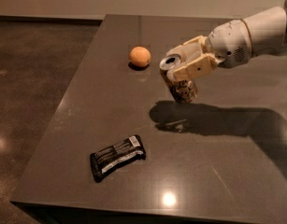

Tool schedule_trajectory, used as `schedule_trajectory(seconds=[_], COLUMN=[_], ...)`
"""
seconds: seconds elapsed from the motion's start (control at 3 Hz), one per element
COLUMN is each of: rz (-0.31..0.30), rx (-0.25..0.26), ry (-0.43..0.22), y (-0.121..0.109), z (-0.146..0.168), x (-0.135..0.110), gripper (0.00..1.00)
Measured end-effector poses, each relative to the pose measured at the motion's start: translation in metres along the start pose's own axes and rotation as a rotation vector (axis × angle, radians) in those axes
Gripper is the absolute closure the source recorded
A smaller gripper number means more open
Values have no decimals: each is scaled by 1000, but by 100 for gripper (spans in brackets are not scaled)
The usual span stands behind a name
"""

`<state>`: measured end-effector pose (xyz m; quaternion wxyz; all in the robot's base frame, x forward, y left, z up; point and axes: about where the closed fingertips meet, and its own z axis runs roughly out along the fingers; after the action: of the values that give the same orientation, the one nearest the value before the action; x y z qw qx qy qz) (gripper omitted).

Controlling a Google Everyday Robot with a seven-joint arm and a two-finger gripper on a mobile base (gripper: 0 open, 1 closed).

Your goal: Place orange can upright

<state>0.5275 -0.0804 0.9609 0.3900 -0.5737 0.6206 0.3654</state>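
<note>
The gripper (181,72) hangs over the counter (227,171), jaws pinching the tilted orange can (183,90) clear of the surface. 1 orange fruit (140,56) sits far left; 1 black wrapper (117,157) lies near

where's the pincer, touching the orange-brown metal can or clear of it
Touching. The camera view shows the pincer clamped around the upper part of the tilted orange-brown metal can.
</note>
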Motion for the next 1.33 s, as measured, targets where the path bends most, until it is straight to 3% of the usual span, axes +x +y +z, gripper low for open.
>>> schedule_trajectory(seconds=[1.33], rz=[104], rx=[23], ry=[-325], y=[-12], z=[2], x=[20], gripper=[97])
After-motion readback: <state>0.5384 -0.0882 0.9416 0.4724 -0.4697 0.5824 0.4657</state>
